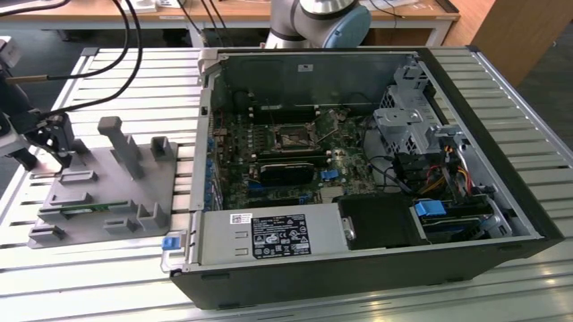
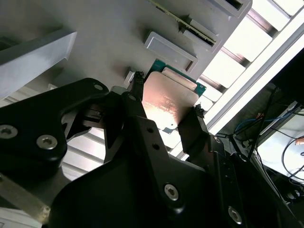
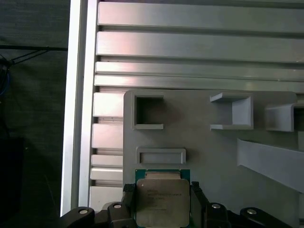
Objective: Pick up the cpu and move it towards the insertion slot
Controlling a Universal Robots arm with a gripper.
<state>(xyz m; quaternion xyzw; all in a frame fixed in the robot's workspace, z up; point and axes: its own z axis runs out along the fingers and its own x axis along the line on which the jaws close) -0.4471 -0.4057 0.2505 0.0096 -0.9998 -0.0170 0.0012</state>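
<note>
The cpu (image 3: 161, 202) is a flat square chip with a silvery top and a thin green rim, seen in both wrist views. It sits between my gripper's (image 3: 161, 190) two black fingers (image 3: 128, 192), which press on its opposite edges. In the second wrist view the cpu (image 2: 168, 102) hangs just over the grey fixture (image 2: 95, 42), flanked by the fingers (image 2: 137, 83). In the exterior view my gripper (image 1: 49, 159) is over the fixture's (image 1: 117, 194) far corner at the exterior view's left. The insertion slot (image 1: 293, 137) lies inside the open computer case, well off toward the exterior view's right.
The black computer case (image 1: 358, 268) stands open on the slatted metal table (image 1: 90, 282). The fixture has upright posts (image 1: 121, 144) and pockets (image 3: 148, 111), and holds a narrow green circuit strip (image 1: 85, 209). Black cables (image 1: 125, 60) hang above the table's left part.
</note>
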